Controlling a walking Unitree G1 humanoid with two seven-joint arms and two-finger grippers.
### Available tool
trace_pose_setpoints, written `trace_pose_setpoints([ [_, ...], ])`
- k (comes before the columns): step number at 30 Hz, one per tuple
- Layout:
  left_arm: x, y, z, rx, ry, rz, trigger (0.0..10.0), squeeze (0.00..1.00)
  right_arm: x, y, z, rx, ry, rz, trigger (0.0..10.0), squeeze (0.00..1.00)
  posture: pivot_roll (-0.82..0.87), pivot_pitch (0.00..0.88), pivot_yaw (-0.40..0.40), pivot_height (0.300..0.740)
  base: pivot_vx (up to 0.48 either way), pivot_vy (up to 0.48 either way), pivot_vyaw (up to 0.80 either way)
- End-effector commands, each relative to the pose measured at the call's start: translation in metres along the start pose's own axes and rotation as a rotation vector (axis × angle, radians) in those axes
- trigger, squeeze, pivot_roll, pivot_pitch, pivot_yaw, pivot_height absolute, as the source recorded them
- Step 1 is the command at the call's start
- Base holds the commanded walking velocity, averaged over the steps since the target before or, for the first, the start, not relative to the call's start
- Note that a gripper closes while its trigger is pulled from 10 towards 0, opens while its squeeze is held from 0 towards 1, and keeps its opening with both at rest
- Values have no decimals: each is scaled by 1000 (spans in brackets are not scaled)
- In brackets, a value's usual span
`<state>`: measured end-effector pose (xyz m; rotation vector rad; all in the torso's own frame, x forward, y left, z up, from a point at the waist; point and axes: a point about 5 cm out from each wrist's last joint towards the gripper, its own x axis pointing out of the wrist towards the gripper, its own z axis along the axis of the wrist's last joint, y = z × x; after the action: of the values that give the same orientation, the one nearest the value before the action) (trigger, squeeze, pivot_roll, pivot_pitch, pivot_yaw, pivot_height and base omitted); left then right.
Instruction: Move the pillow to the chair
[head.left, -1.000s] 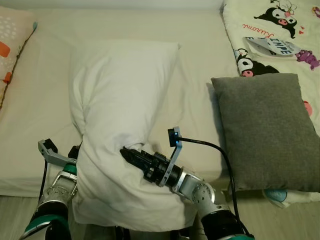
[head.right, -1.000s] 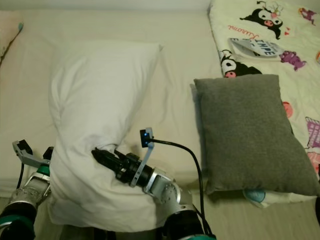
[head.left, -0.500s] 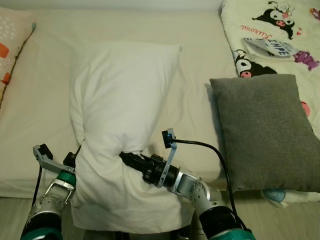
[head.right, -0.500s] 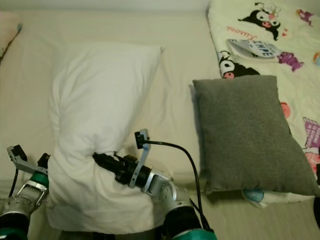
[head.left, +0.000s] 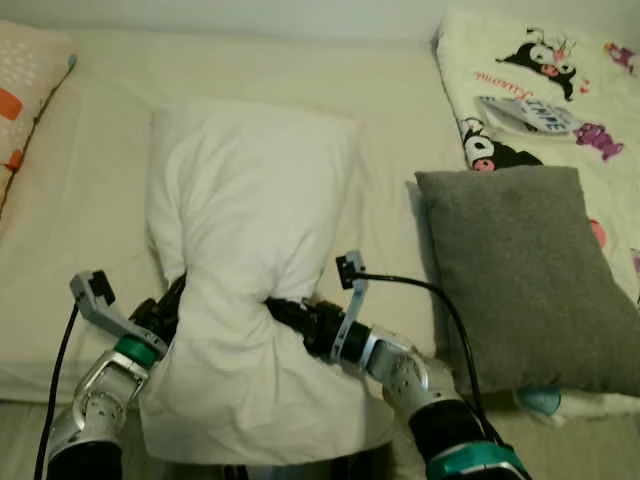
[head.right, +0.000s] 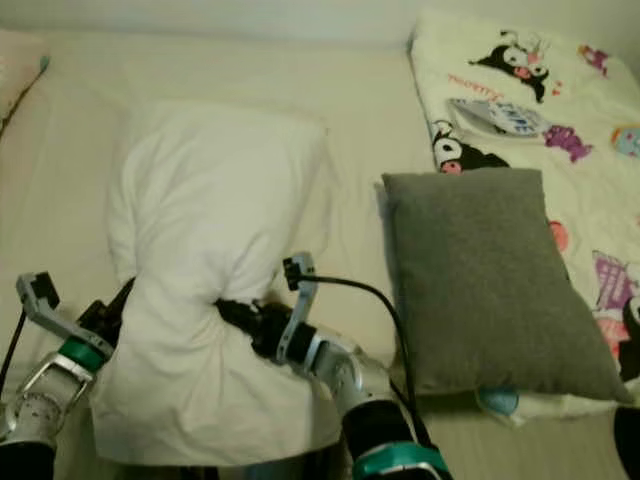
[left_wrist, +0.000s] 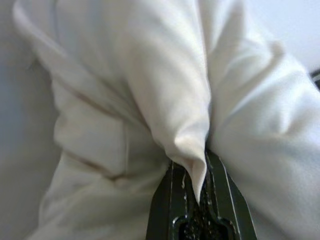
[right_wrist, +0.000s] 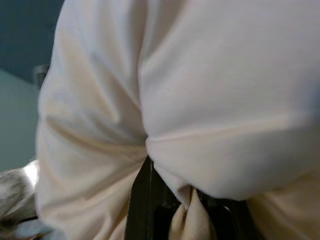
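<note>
Starting from the bed (head.left: 80, 200): you have the white pillow (head.left: 250, 200) lying lengthwise near its front edge, the lower end hanging past that edge toward you, the upper end flat on the sheet. A grey cushion (head.left: 520, 270) sits apart from it toward the bed's right front corner, over a cartoon-print blanket (head.left: 540, 80); a patterned pillow (head.left: 25, 90) lies at the left edge.

Grip status: the left pincer (head.left: 165, 310) is pinched tight on a fold at the pillow's left flank; the left wrist view shows fabric wedged between its fingers (left_wrist: 170, 200). The right pincer (head.left: 285, 312) is clamped on a bunched fold (right_wrist: 185, 210) on the right flank. The pillow is cinched at its waist between them.

Progress, as judged: grasp secured. Lift-off, the carry and placing on the chair all remain.
</note>
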<state>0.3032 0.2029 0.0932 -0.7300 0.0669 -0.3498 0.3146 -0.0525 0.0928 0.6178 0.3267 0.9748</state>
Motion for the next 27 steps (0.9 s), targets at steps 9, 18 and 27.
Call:
trace_pose_setpoints([
  [9, 20, -50, -7, 170, 23, -71, 0, 0, -3, 6, 18, -42, -128, -69, 0, 0, 81, 25, -10, 595, 0, 0, 0],
  [18, 36, -73, 5, 260, -7, -61, 0, 0, -2, 16, 39, -115, -218, -67, 0, 0, 72, 0, 1, 595, 0, 0, 0],
  [27, 39, -83, 7, 312, -13, -55, 0, 0, 1, 20, 47, -141, -266, -90, 4706, 0, 76, 0, -2, 595, 0, 0, 0],
])
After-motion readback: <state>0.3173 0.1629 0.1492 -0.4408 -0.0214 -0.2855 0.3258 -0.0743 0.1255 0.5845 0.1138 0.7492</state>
